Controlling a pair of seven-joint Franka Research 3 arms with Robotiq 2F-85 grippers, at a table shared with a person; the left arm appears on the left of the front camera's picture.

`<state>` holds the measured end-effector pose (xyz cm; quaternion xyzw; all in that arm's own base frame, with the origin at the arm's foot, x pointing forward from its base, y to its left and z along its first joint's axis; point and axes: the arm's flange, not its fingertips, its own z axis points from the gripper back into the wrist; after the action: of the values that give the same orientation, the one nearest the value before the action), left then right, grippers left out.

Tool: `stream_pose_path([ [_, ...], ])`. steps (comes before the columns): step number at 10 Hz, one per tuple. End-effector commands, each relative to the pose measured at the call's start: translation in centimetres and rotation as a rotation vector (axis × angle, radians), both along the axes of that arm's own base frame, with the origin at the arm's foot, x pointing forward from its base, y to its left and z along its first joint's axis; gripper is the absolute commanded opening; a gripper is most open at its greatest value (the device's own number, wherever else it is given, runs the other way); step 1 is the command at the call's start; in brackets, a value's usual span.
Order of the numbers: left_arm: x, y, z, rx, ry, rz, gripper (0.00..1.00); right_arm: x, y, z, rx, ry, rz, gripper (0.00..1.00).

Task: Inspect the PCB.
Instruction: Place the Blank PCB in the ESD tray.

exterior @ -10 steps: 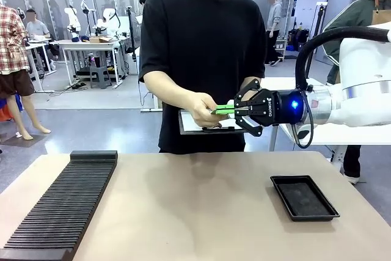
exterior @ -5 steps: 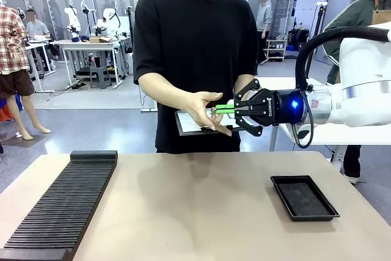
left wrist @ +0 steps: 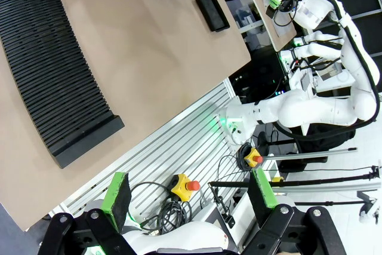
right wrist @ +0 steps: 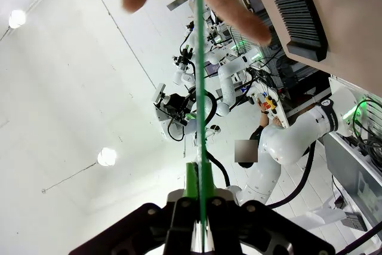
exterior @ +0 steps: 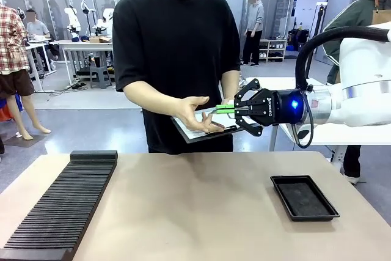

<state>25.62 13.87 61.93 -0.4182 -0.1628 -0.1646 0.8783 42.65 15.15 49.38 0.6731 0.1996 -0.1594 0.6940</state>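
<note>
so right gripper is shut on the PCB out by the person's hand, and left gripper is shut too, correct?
No: the left gripper is open; the left wrist view shows its padded fingers wide apart. The right gripper is indeed shut on the PCB, out by the person's hand.

Smooth, matt tan worktop (exterior: 201,212); shallow black rectangular plastic tray (exterior: 304,197) with a faint sheen; long matt black ribbed rack (exterior: 61,206); matt black right claw (exterior: 221,109) on a glossy white arm (exterior: 366,84).

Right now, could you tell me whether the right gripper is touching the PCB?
Touching. In the right wrist view the right gripper has its green pads shut on the PCB, seen edge-on as a thin green line between them.
</note>
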Motion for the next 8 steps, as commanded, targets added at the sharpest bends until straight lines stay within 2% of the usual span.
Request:
stream_pose_path([
  [1, 0.0, 0.0, 0.4, 0.017, 0.009, 0.011, 1.0, 0.1, 0.1, 0.3, 0.001, -0.002, 0.001, 0.0],
  [6, 0.0, 0.0, 0.4, 0.017, 0.009, 0.011, 1.0, 0.1, 0.1, 0.3, 0.001, -0.002, 0.001, 0.0],
  [7, 0.0, 0.0, 0.4, 0.017, 0.009, 0.011, 1.0, 0.0, 0.0, 0.0, 0.0, 0.0, 0.0, 0.03],
  [8, 0.0, 0.0, 0.4, 0.017, 0.009, 0.011, 1.0, -1.5, -0.9, 0.7, -0.11, -0.073, 0.005, 0.03],
])
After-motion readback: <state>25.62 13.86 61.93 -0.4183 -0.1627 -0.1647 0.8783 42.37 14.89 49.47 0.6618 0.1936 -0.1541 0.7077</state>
